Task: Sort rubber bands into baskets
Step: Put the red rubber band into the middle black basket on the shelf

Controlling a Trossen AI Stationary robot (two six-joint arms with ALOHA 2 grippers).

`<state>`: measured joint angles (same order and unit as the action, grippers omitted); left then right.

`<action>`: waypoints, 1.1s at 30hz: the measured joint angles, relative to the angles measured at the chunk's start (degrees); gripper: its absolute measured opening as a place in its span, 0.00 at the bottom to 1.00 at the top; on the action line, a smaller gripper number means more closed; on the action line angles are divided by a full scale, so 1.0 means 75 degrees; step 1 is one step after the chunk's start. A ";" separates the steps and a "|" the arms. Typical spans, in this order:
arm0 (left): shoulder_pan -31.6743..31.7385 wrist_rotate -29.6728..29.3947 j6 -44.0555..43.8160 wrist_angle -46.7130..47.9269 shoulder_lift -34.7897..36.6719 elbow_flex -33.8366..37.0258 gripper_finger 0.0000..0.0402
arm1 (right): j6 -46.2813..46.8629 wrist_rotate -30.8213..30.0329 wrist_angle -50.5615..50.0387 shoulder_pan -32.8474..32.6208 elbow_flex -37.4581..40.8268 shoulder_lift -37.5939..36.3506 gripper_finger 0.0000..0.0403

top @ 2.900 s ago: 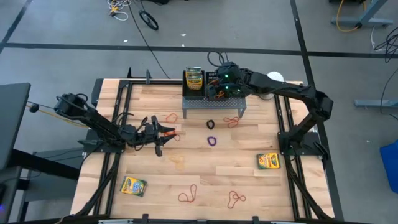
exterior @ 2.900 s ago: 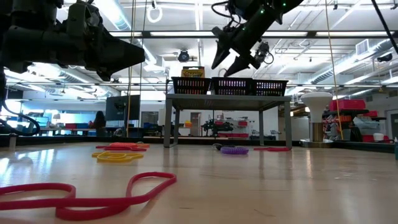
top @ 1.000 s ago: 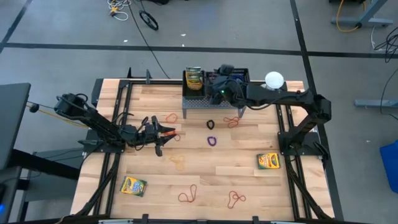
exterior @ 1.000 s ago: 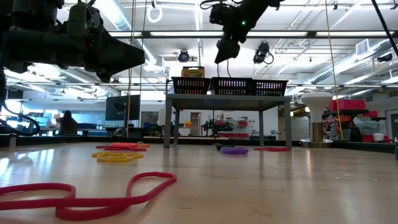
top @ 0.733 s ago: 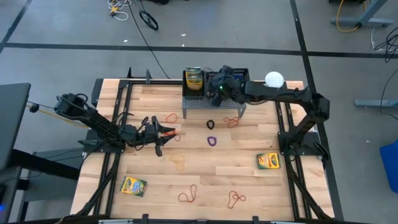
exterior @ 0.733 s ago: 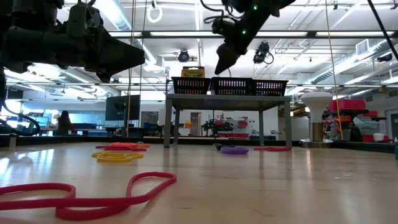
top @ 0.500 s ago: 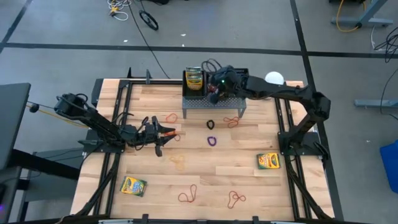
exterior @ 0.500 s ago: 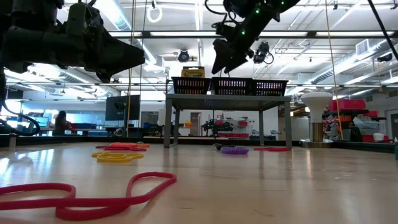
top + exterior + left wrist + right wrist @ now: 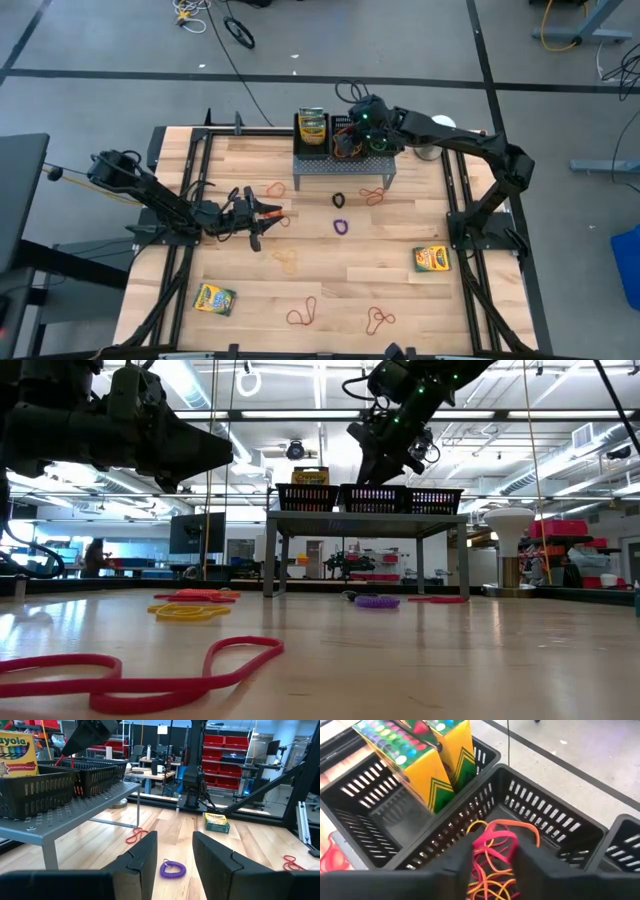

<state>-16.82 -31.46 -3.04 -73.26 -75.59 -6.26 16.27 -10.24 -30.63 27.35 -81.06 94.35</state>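
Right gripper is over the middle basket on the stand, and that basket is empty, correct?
Not empty. The right wrist view shows the right gripper over the middle basket, which already holds a pile of rubber bands in red, orange and yellow. It does sit on the stand.

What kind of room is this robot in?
Probably a robotics lab or workshop: two dark robot arms work at a light wooden table, red storage bins fill shelves behind it, and a black cable trails across the grey floor.
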 joint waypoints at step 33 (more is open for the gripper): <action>0.0006 -0.0038 -0.0025 0.0010 0.0000 0.0000 0.33 | -0.7712 -0.6536 0.1834 -0.2253 -0.0012 0.0032 0.83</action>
<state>-16.78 -31.75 -3.22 -73.19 -75.59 -6.26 -41.57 -59.26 -16.88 10.45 -81.14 94.59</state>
